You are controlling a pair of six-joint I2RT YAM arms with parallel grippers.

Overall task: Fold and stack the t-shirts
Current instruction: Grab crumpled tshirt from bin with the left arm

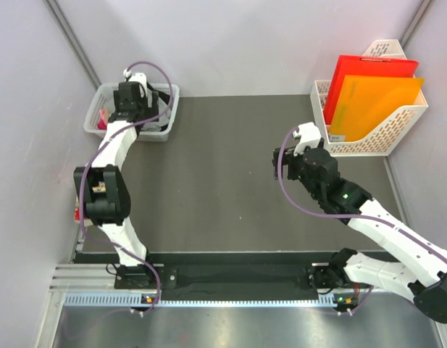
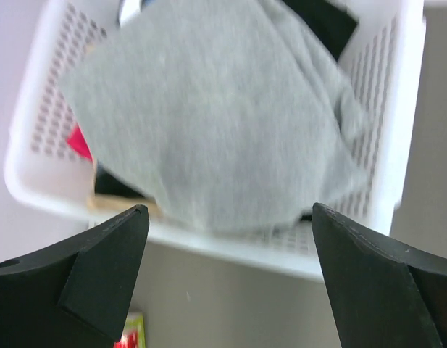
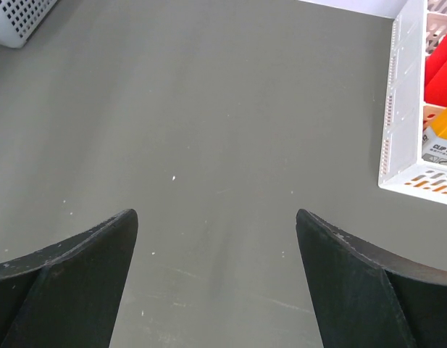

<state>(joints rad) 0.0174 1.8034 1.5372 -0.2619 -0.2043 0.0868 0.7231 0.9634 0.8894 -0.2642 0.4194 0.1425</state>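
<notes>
Lying heaped in the white basket (image 2: 400, 145), the grey t-shirt (image 2: 209, 116) covered most of what was inside, its cloth bunched and spilling toward the basket's near wall. The black t-shirt (image 2: 321, 22) showed only as a dark corner poking out from under the grey one at the basket's far side, and I could not make out any print on it. A red scrap (image 2: 78, 141) peeked out low against the basket's left wall, too hidden to tell what it was. The left gripper (image 2: 230, 217) hung just above the basket's near rim with its two fingers spread wide and nothing between them, not touching the cloth. From the basket, the dark mat (image 1: 223, 181) ran bare across the table. The right gripper (image 3: 216, 217) hovered over that mat well apart from the basket, on the opposite side of the table, its fingers likewise wide apart and gripping nothing. Farthest from the basket, at the opposite far corner, stood a white file rack (image 1: 382, 138) holding a red folder (image 1: 368, 69) and an orange folder (image 1: 375, 101) on edge, the orange one in front.
</notes>
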